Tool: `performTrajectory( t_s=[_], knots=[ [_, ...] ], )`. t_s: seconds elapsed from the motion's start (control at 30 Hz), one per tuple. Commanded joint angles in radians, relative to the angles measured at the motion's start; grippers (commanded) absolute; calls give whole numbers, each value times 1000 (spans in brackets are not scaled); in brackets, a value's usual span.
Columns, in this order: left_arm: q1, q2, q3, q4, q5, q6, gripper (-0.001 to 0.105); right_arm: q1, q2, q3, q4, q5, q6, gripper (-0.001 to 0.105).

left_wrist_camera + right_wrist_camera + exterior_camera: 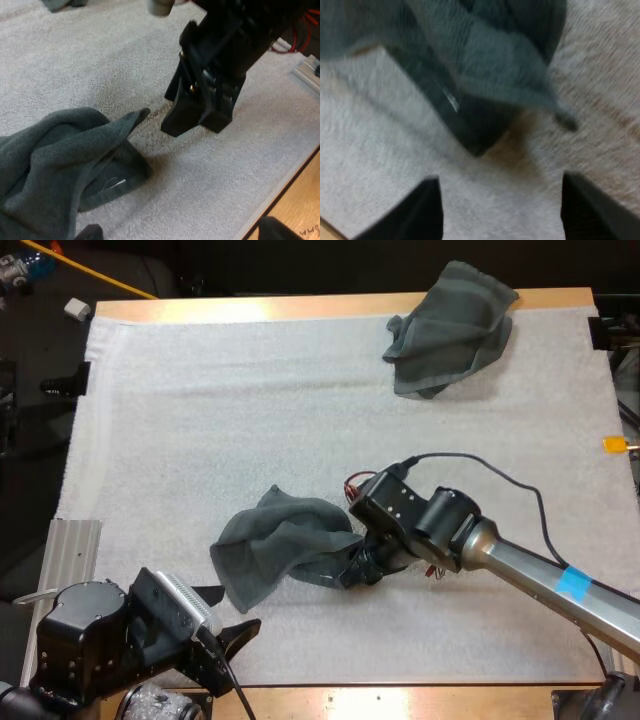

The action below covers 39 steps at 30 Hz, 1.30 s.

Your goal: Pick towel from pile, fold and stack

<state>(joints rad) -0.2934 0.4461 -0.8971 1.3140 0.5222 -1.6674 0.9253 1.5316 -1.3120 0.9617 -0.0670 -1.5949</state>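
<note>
While right hand (500,182) gapes, crumpled towel (275,545) (adjacent)

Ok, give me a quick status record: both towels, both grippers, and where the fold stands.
near towel: crumpled, on the white mat, middle of its near side
far towel: crumpled, at the mat's far right
right gripper: open, low at the near towel's right edge, not touching the cloth
left gripper: open, at the mat's near left, apart from the near towel
fold: not yet done; neither towel is gripped
</note>
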Motion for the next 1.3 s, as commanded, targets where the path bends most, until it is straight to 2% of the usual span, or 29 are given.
performTrajectory(
  t_s=[0.0, 0.23, 0.5, 0.87, 1.0, 1.07, 1.23, 1.27],
  knots=[
    [-1, 0, -4, 5, -3, -3, 60, 21, 16, 39, -67, -35, 24, 51],
    [-4, 0, 9, 13, -6, -6, 60, 33, 52, 69, -152, -33, 68, 50],
    [-4, 1, 25, 25, -34, -4, 60, 35, 133, 109, -258, -55, 169, 50],
    [-4, 3, 16, 31, -24, -3, 60, 35, 250, 104, -320, -61, 237, 50],
    [-4, 2, 14, 36, -24, -3, 60, 36, 270, 108, -337, -67, 259, 43],
    [-5, 0, 19, 21, -27, -5, 60, 37, 263, 101, -339, -51, 257, 46],
    [-5, 2, 19, 22, -28, -2, 60, 40, 258, 100, -347, -38, 271, 5],
    [-6, 2, 21, 23, -28, -3, 60, 40, 257, 100, -347, -37, 273, 0]
  ],
)
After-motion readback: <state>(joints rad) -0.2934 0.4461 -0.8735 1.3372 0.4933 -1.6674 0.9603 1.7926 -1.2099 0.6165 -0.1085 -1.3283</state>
